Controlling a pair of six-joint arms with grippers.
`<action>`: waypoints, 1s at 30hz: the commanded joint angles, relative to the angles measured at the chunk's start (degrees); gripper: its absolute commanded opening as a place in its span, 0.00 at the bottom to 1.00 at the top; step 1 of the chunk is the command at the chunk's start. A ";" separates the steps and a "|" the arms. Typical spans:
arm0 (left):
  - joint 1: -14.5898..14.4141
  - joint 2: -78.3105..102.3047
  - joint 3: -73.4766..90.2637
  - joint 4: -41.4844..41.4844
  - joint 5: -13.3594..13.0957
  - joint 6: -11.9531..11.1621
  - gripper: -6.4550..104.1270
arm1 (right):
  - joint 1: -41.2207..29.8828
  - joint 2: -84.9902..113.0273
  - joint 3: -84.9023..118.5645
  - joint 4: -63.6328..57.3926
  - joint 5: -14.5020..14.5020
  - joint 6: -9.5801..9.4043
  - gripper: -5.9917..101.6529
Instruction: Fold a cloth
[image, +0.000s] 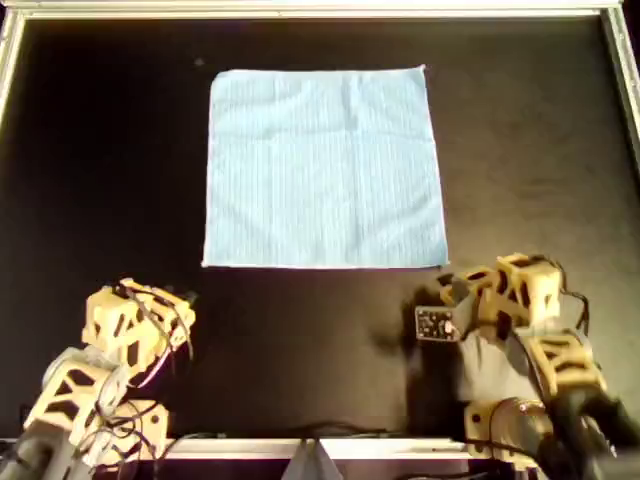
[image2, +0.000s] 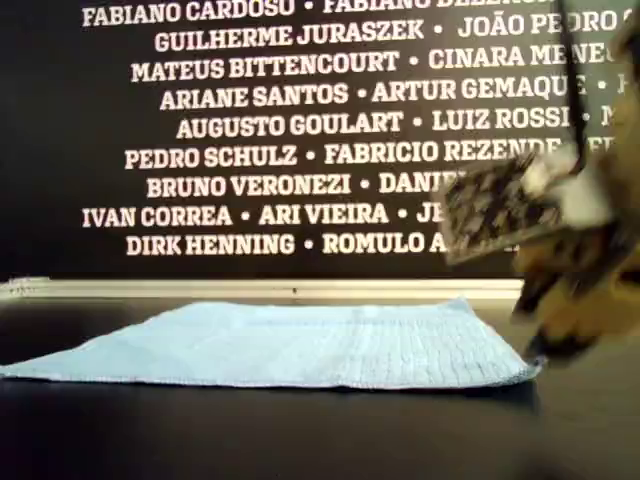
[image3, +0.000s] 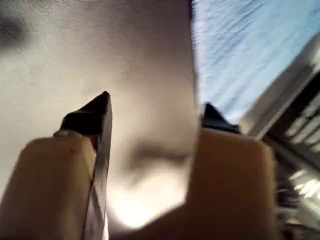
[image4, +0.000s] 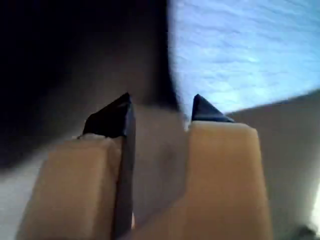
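The light-blue cloth (image: 325, 168) lies flat and spread out as a square on the black table, and shows low and flat in the exterior view (image2: 290, 345). My first gripper (image3: 155, 107) is open and empty above the table, with the cloth (image3: 250, 50) some way ahead; it is the arm at the overhead view's lower left (image: 140, 315). My second gripper (image4: 161, 107) is open and empty, just off a near corner of the cloth (image4: 240, 55); it is the arm at the overhead view's lower right (image: 450, 292), blurred in the exterior view (image2: 560, 250).
A pale metal rail (image: 320, 10) frames the black table (image: 100, 150) at the far side and both ends. A dark wall with white printed names (image2: 280, 120) stands behind the table.
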 joint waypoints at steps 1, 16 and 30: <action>-1.49 -1.58 -1.49 -7.03 0.44 0.79 0.72 | 0.70 -5.98 -7.21 -2.81 -0.35 0.00 0.51; -0.97 -27.25 -12.48 -17.14 0.35 -0.18 0.73 | 0.70 -8.53 -10.55 -2.72 0.09 -0.62 0.51; -0.97 -60.73 -35.16 -17.05 0.26 -0.18 0.73 | 0.70 -24.26 -21.88 -2.46 0.62 0.26 0.51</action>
